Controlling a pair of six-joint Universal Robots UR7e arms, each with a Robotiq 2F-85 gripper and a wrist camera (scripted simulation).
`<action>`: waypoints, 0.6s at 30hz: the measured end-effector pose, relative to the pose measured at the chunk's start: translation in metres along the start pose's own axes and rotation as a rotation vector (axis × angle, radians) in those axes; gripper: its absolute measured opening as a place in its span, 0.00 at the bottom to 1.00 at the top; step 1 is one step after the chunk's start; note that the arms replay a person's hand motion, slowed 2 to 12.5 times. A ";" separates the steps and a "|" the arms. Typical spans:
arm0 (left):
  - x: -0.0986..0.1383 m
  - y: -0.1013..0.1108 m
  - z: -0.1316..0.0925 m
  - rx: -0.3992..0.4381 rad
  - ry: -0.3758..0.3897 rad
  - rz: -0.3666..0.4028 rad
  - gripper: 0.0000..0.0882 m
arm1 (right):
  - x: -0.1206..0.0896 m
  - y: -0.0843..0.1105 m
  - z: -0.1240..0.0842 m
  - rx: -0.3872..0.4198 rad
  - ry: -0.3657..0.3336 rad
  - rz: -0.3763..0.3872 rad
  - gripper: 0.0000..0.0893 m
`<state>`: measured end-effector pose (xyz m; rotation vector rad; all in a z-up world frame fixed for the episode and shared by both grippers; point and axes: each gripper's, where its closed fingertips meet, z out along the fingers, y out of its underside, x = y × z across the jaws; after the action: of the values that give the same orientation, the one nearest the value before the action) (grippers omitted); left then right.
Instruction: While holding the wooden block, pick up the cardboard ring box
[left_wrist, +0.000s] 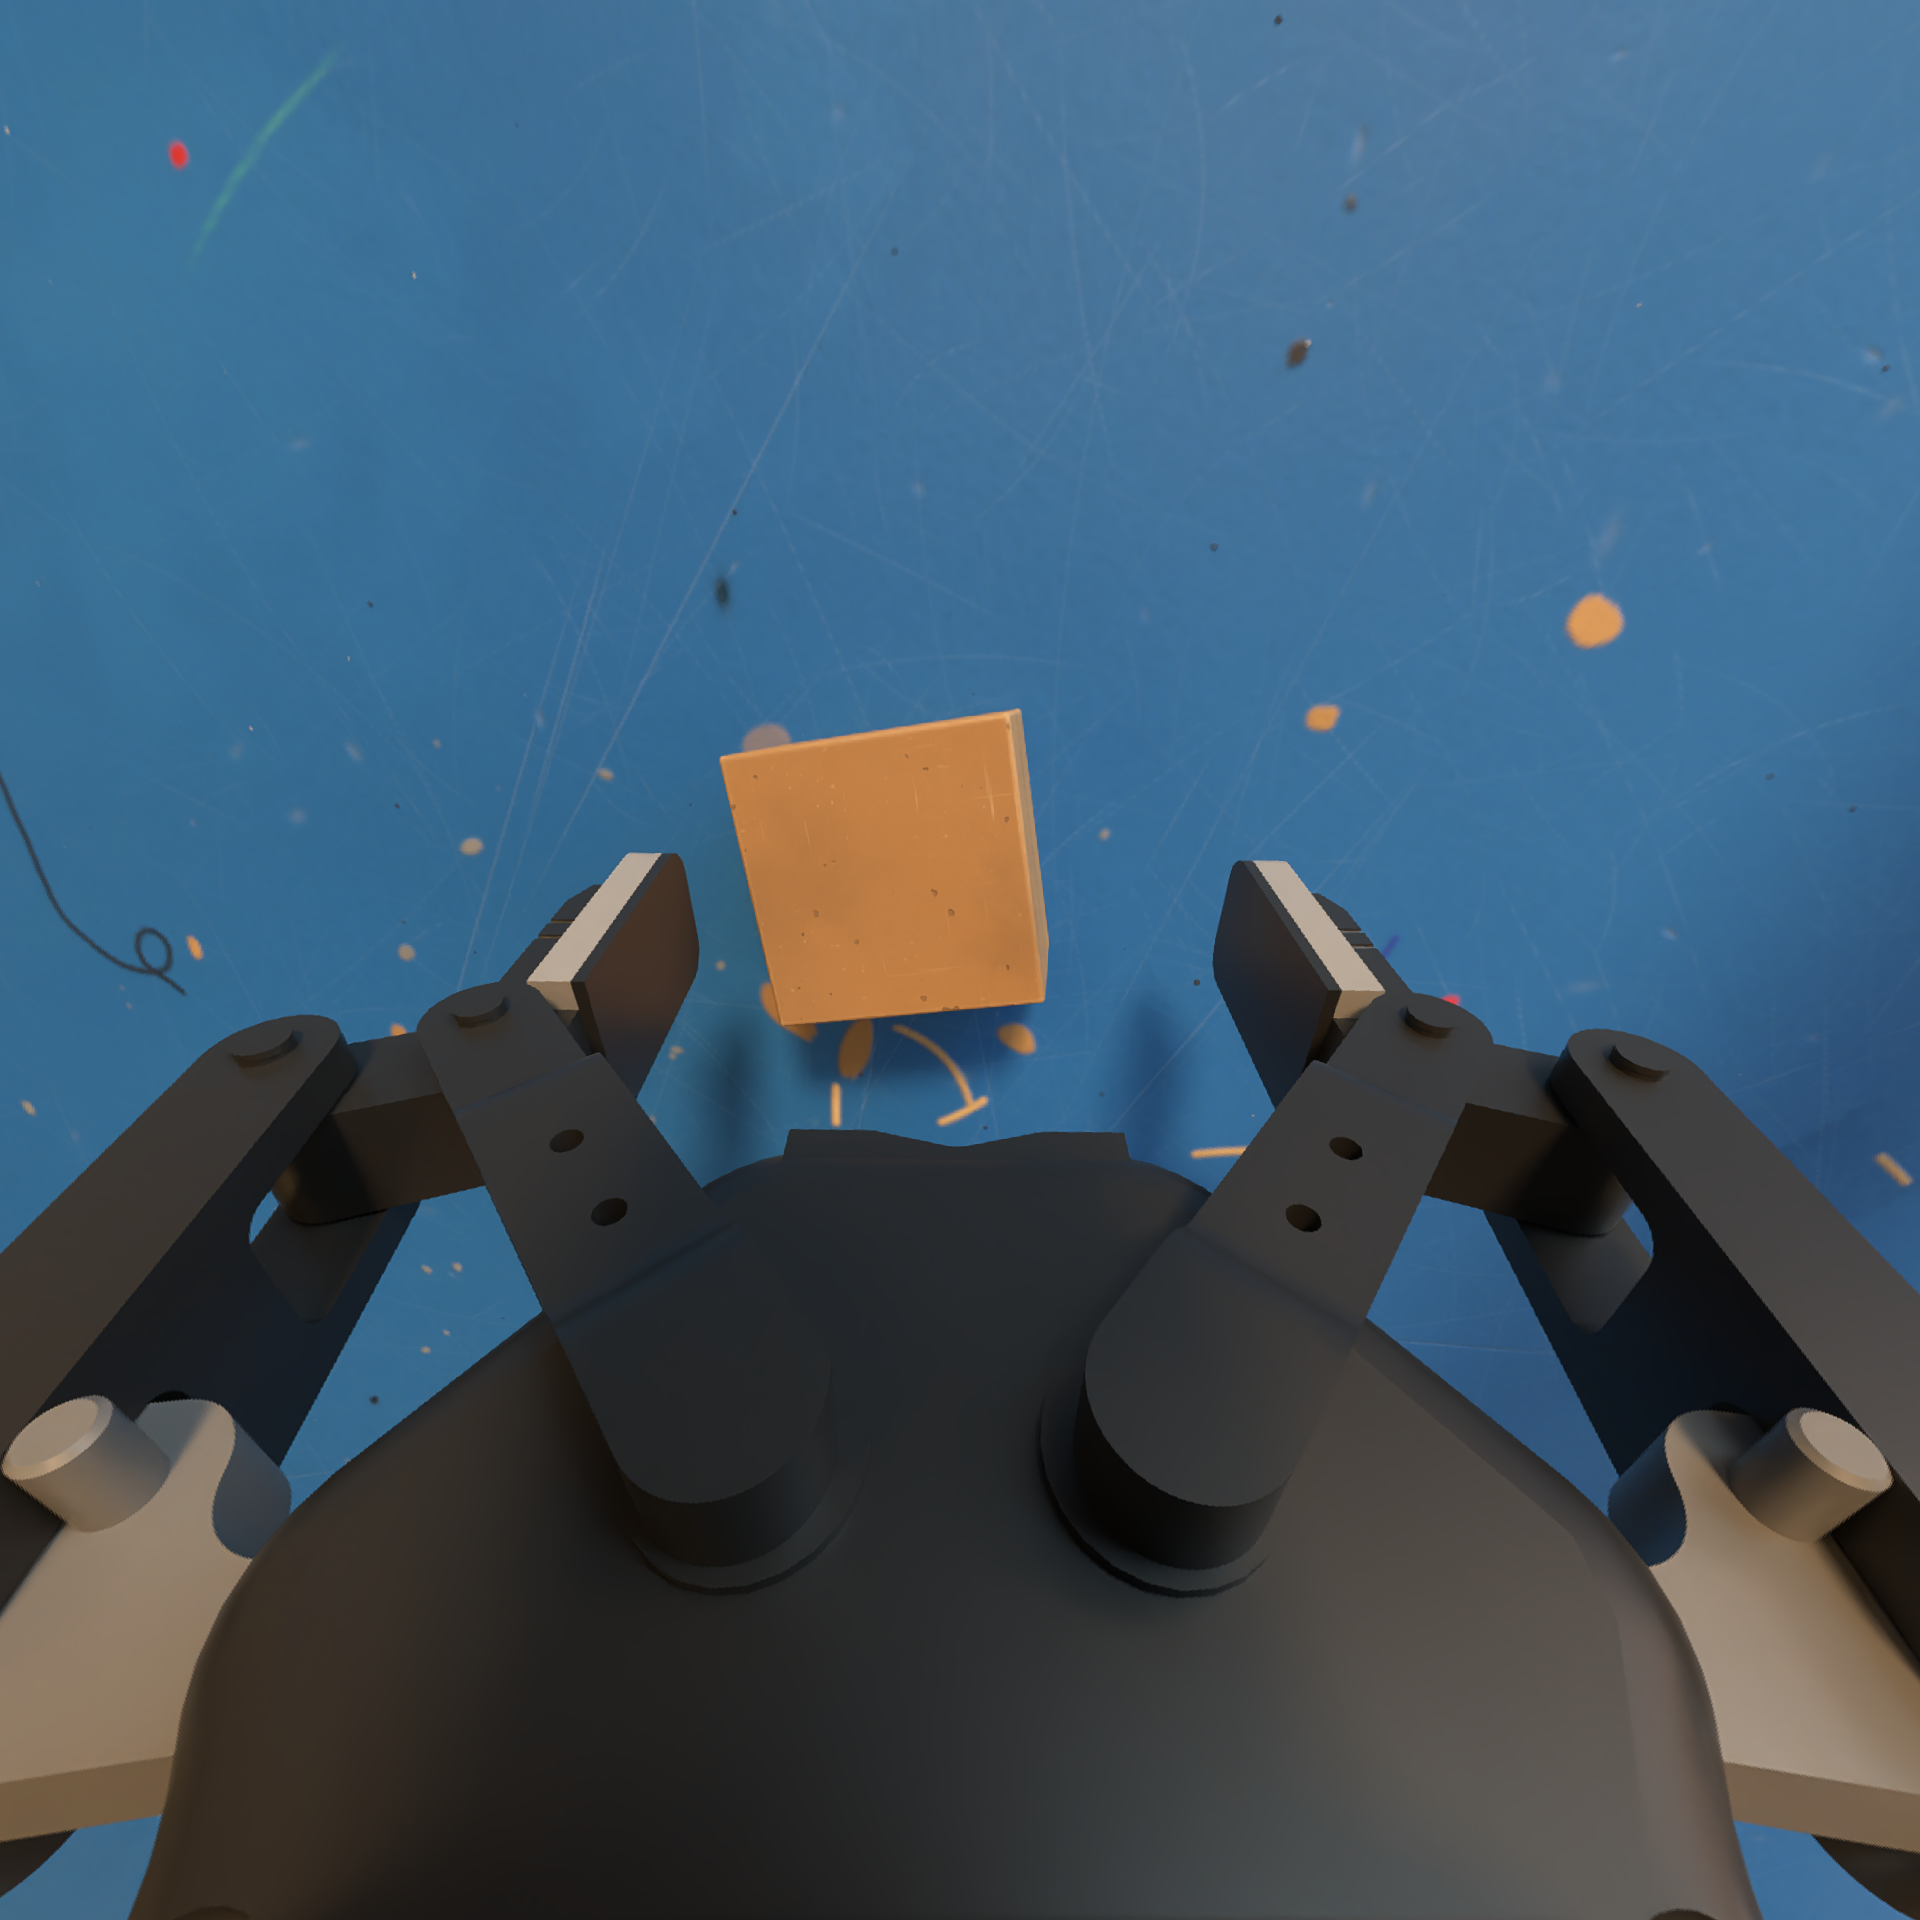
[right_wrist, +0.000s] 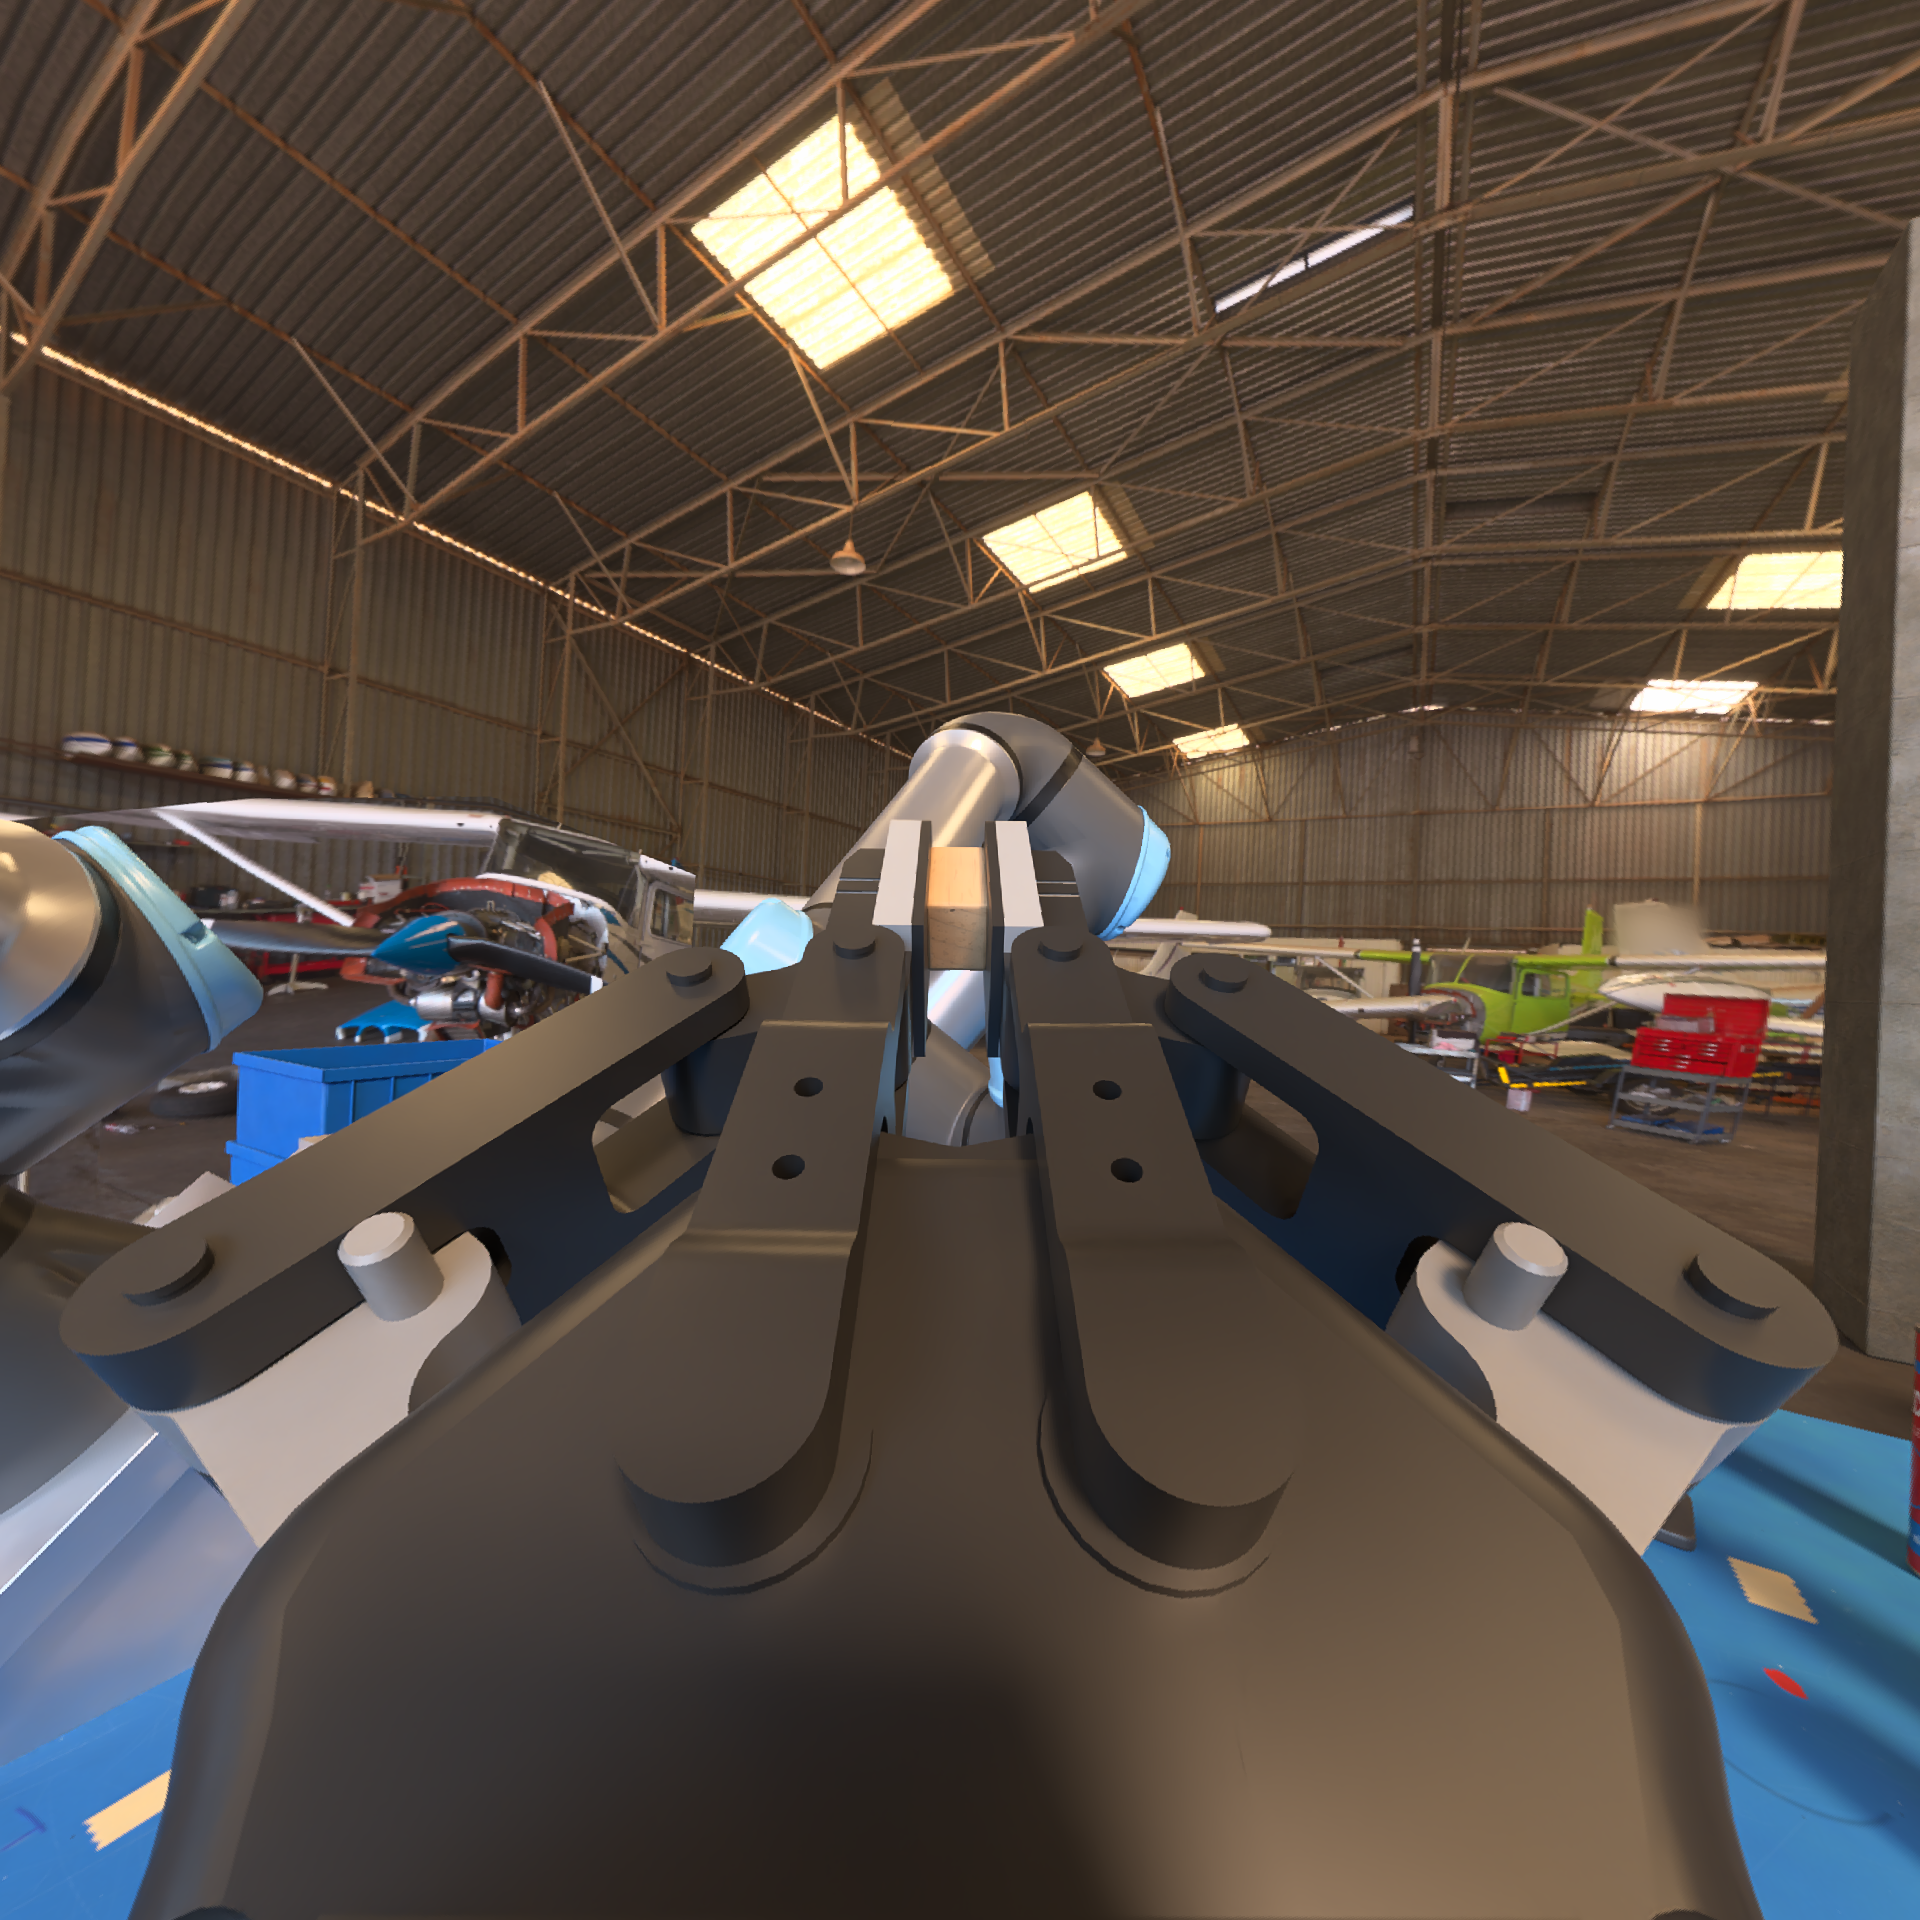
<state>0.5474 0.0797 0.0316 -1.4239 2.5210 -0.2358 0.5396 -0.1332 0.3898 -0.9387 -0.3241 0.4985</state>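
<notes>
In the left wrist view the cardboard ring box (left_wrist: 888, 871), a small orange-brown square box, sits on the blue table (left_wrist: 935, 364). My left gripper (left_wrist: 954, 935) hangs above it, open and empty, with one finger on each side of the box and apart from it. In the right wrist view my right gripper (right_wrist: 956, 904) is raised and points level across the room. It is shut on the wooden block (right_wrist: 956, 906), a small pale block clamped between the two pads. The ring box does not show in the right wrist view.
The table top (left_wrist: 1455, 312) is scratched and speckled with paint marks. In the right wrist view another robot arm (right_wrist: 997, 779) stands behind the held block, an arm joint (right_wrist: 104, 935) fills the left edge, a concrete pillar (right_wrist: 1870, 831) stands at the right, and a red can (right_wrist: 1914, 1455) shows at the right edge.
</notes>
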 end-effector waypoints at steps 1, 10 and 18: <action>0.000 0.002 0.001 0.000 -0.003 -0.006 0.97 | 0.000 0.000 0.000 0.000 0.000 0.001 0.10; 0.001 0.012 0.010 0.009 0.017 -0.126 0.97 | 0.002 0.002 0.001 -0.004 0.002 0.006 0.10; 0.008 0.012 0.016 0.049 0.080 -0.265 0.97 | 0.003 0.004 0.001 -0.010 0.007 0.007 0.10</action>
<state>0.5386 0.0788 0.0124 -1.7590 2.3632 -0.4060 0.5404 -0.1286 0.3873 -0.9510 -0.3169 0.5004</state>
